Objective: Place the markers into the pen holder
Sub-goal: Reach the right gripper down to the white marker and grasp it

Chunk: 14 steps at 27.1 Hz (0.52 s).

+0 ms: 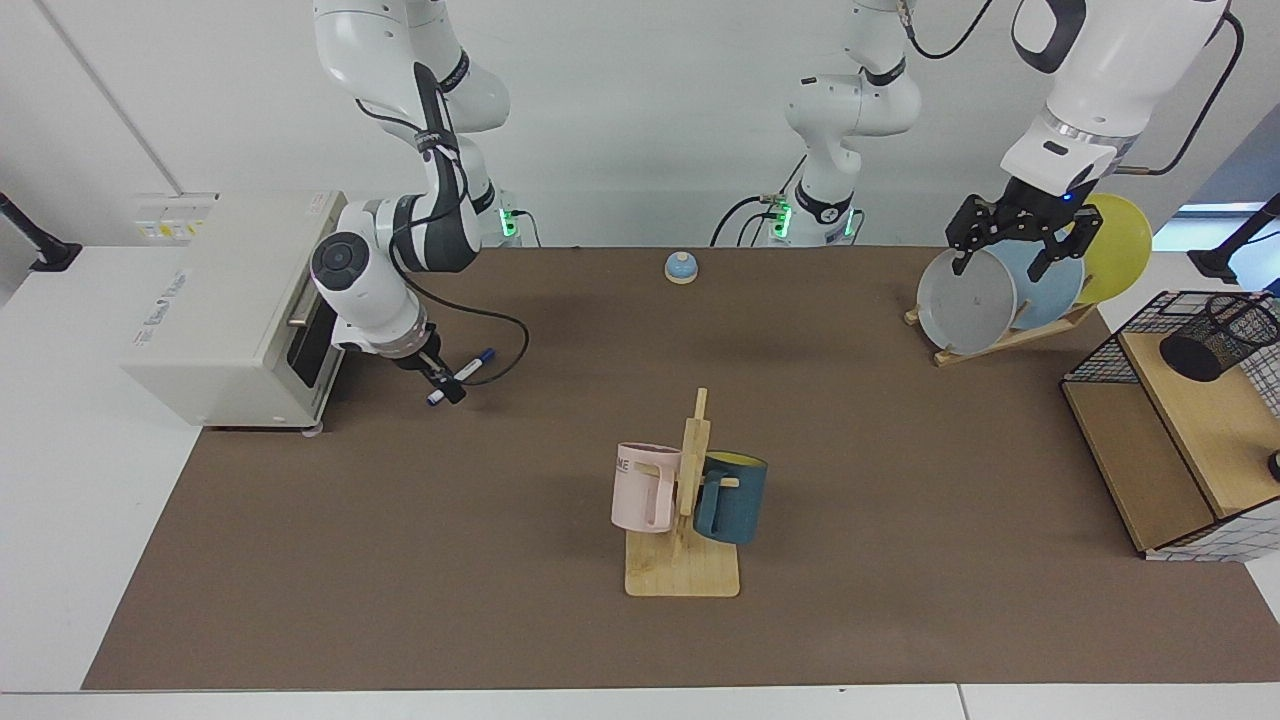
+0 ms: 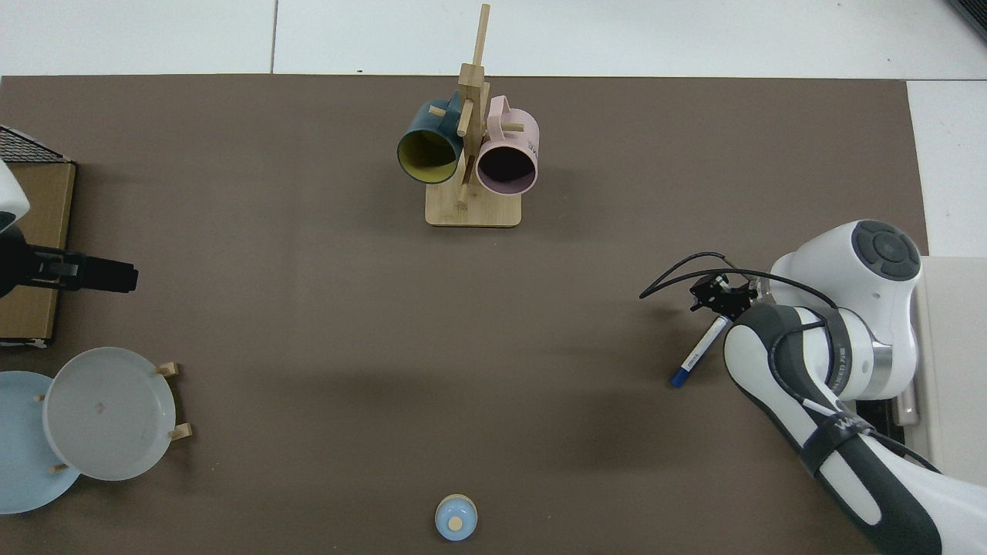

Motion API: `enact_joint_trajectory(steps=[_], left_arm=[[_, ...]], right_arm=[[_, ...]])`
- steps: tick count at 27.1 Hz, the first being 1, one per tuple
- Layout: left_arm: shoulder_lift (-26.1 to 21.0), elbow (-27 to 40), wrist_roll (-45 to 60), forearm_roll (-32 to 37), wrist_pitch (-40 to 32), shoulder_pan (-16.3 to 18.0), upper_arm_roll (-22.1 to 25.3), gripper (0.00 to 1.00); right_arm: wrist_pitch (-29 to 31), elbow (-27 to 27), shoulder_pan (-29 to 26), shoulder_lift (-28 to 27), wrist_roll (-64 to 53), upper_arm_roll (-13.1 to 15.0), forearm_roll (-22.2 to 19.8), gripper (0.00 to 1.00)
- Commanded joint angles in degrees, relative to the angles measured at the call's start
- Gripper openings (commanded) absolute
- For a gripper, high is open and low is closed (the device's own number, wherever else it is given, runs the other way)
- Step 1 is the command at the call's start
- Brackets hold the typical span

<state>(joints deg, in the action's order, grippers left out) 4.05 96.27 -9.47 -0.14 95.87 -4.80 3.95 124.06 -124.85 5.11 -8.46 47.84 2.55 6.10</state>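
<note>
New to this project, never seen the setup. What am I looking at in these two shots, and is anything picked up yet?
Two robot arms at a table. One shot faces them from across it, the other looks straight down. The right gripper is down at the marker, which lies on the mat; it is not gripped yet. The left gripper waits, open, above the plates in a rack. The holder stands upright on a wire shelf. Also there: two mugs on a wooden tree, a small bell, a white box.
</note>
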Motion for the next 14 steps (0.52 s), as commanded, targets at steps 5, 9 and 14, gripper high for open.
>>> enact_joint_trajectory(steps=[5, 9, 14], left_arm=[[0.44, 0.06, 0.42, 0.93, 0.20, 0.14, -0.17, 1.00], [0.44, 0.06, 0.42, 0.93, 0.20, 0.14, -0.17, 1.00], [0.44, 0.06, 0.42, 1.02, 0.20, 0.23, 0.01, 1.00]], right_arm=[[2.06, -0.66, -0.54, -2.18, 0.41, -0.09, -0.21, 0.99], [3.55, -0.66, -0.54, -3.32, 0.41, -0.09, -0.21, 0.99], [3.82, -0.57, -0.63, -3.67, 0.15, -0.09, -0.30, 0.70]])
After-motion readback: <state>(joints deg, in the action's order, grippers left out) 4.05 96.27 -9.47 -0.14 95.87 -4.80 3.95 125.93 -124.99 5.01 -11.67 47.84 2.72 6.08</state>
